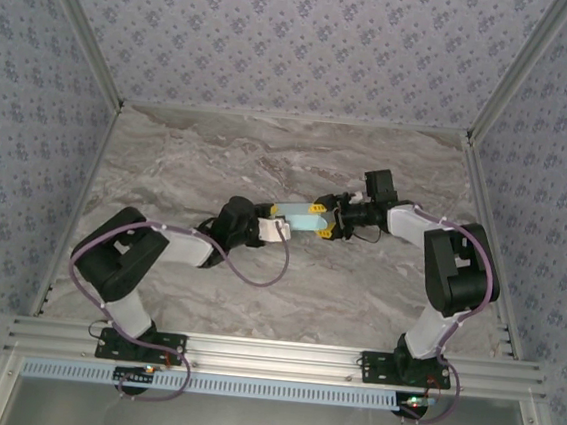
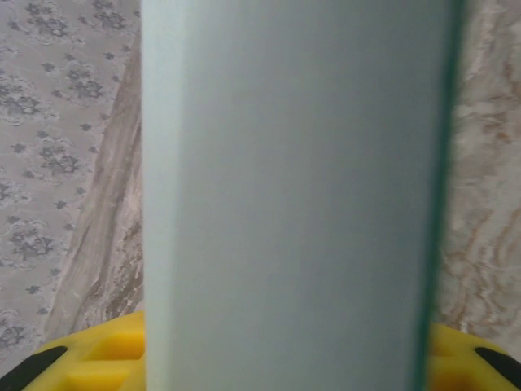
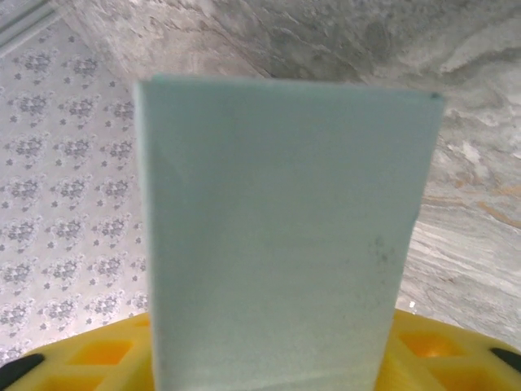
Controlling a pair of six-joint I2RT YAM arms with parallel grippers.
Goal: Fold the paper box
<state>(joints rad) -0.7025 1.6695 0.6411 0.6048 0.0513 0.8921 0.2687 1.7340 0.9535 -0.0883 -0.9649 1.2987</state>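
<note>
While the paper box (image 1: 305, 218) is hanging over the middle of the table (image 1: 219, 156): one end is sitting in each end effector, and the card is seemingly riding off the surface.
box form: is reading as a narrow folded-up shape, with a long crease showing in the left wrist view (image 2: 175, 195); whether its ends are shut, cannot tell.
left end effector (image 1: 285, 219): jaws are standing either side of the card; clamped or merely around it, cannot tell.
right end effector (image 1: 327, 223): likewise, grip cannot be told.
step in hand (judgement): is looking like a two-arm hold or handover, mid-fold.
next move (judgement): is calling for one firm grip, with the other end effector freeing itself to square the form and tuck flaps.
</note>
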